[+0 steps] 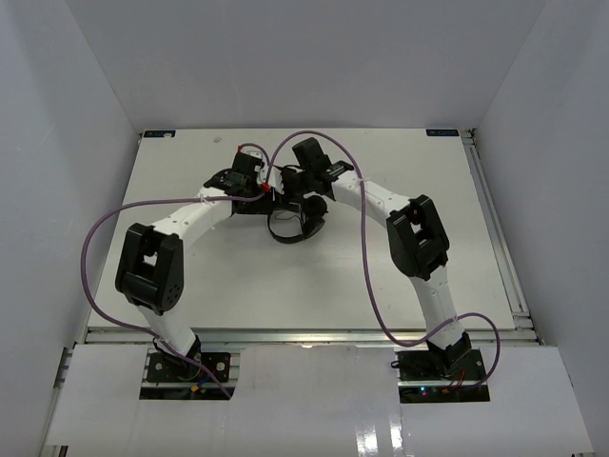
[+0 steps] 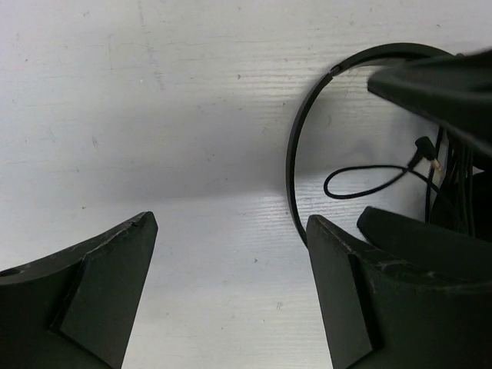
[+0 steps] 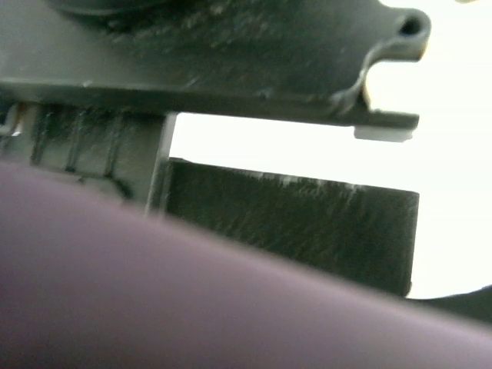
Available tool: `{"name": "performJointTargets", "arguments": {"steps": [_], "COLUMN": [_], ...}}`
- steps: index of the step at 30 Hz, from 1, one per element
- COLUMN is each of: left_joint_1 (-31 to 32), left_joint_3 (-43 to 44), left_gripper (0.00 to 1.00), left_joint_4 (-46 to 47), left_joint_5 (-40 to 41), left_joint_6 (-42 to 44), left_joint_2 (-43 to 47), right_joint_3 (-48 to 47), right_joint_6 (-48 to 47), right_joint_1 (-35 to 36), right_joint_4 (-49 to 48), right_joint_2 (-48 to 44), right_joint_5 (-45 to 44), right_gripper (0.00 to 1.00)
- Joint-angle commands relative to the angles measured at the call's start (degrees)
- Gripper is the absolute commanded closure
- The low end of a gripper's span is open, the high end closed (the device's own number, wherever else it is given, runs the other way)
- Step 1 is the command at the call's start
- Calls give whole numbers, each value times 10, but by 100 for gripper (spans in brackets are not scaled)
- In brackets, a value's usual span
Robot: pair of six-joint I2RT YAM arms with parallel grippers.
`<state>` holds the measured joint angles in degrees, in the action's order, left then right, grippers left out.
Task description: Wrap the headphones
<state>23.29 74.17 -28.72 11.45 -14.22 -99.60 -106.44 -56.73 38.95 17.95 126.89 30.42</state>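
Nothing legible in any of the three views. No lettering, brand, label or number can be read on the headphones (image 2: 289,154) or on the white table (image 2: 154,115). The right wrist view is too blurred and too blocked at close range to show any mark.

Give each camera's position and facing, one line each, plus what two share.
Top: above and behind the robot, looking down on the table; left arm, right arm and headphones show.
Left wrist: faces the table past its open left gripper.
Right wrist: mostly blocked by a purple cable close up.
Shared: top and left wrist show the headphones.
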Motion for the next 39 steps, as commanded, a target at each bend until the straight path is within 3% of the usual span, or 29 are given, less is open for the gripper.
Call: {"name": "performJointTargets", "arguments": {"steps": [1, 7, 11, 15, 18, 22, 26, 30, 33, 35, 39], "left_joint_1": [20, 19, 19, 17, 13, 11, 7, 4, 3, 3, 3], "left_joint_3": [-2, -13, -19, -47, -101, -231, -303, -356, -385, -416, -425], "left_gripper": [9, 8, 7, 3, 2, 2, 2, 2, 2, 2, 2], "left_joint_4": [14, 12, 9, 27, 86, 184, 245, 246, 232, 234, 234], "left_joint_5": [-20, -22, -27, -72, -151, -220, -263, -271, -264, -266, -262], "left_joint_6": [7, 7, 6, 10, 21, 10, -6, -27, -55, -73, -95], "left_joint_2": [86, 104, 124, 175, 253, 382, 488, 538, 564, 579, 602], "right_joint_3": [-15, -18, -22, -14, 23, 125, 265, 377, 472, 518, 556], "right_joint_6": [35, 47, 86, 195, 321, 433, 492, 512, 527, 542, 545], "right_joint_1": [-11, -16, -34, -55, -79, -141, -209, -228, -228, -228, -231], "right_joint_4": [44, 56, 70, 87, 75, 43, -16, -70, -114, -128, -102], "right_joint_2": [47, 44, 17, -59, -138, -248, -390, -540, -648, -700, -753], "right_joint_5": [-86, -103, -45, 52, 61, 20, -45, -234, -322, -373, -388], "right_gripper": [24, 19, 19, 13, 7, 10, 10, 10, 10, 10, 10]}}
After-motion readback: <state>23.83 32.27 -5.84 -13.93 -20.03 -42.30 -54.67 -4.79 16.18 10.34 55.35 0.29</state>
